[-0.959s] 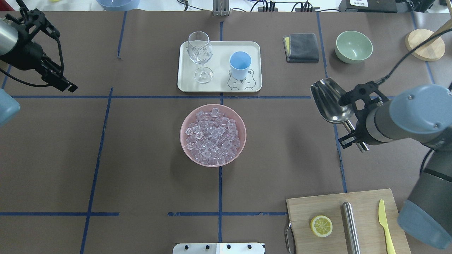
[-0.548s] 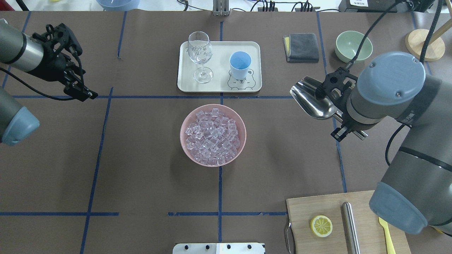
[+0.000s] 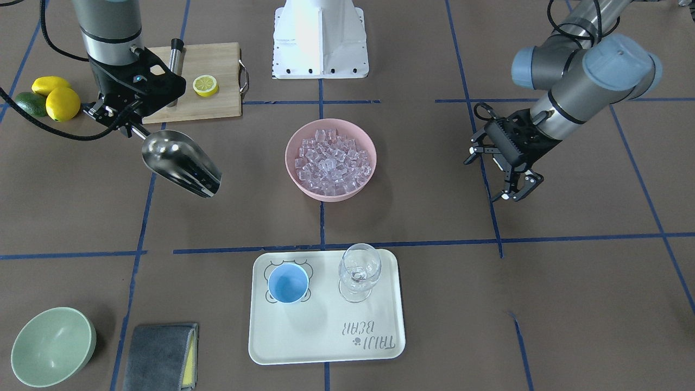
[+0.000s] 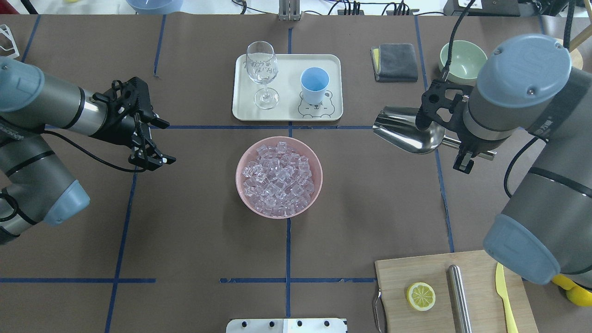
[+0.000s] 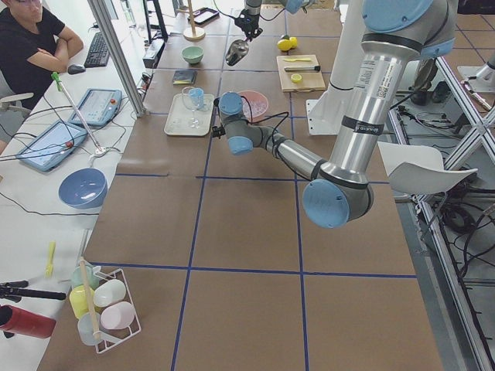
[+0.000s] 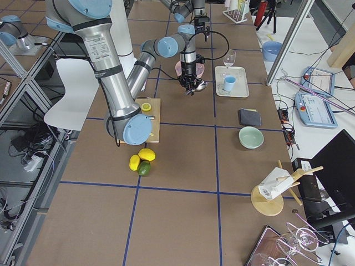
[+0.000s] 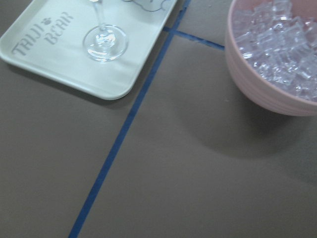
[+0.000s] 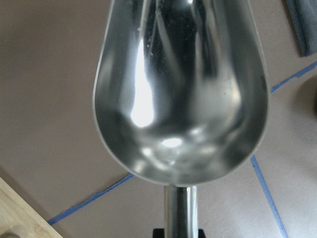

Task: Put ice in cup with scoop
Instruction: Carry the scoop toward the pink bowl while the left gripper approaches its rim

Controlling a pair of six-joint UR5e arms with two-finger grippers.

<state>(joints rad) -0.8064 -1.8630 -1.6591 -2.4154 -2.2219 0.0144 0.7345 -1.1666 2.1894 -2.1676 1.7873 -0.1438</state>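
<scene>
The ice (image 4: 279, 178) lies heaped in a pink bowl (image 4: 241, 159) at the table's middle; the heap (image 7: 277, 44) also shows in the left wrist view. The light-blue cup (image 4: 314, 85) stands upright on a white tray (image 4: 334, 113) beyond the bowl. My right gripper (image 4: 464, 156) is shut on the handle of the steel scoop (image 4: 407, 132), held above the table to the right of the bowl. The scoop's trough (image 8: 181, 89) is empty. My left gripper (image 4: 169, 142) hangs open to the left of the bowl, holding nothing.
A wine glass (image 4: 262, 69) stands on the tray beside the cup. A grey cloth (image 4: 395, 62) and a green bowl (image 4: 462, 60) lie at the far right. A cutting board (image 4: 402, 273) at the near right carries a lemon half, a steel cylinder and a yellow knife.
My right arm has lifted the scoop, turning its mouth toward the bowl. My left gripper has moved right and nearer, toward the bowl's left side.
</scene>
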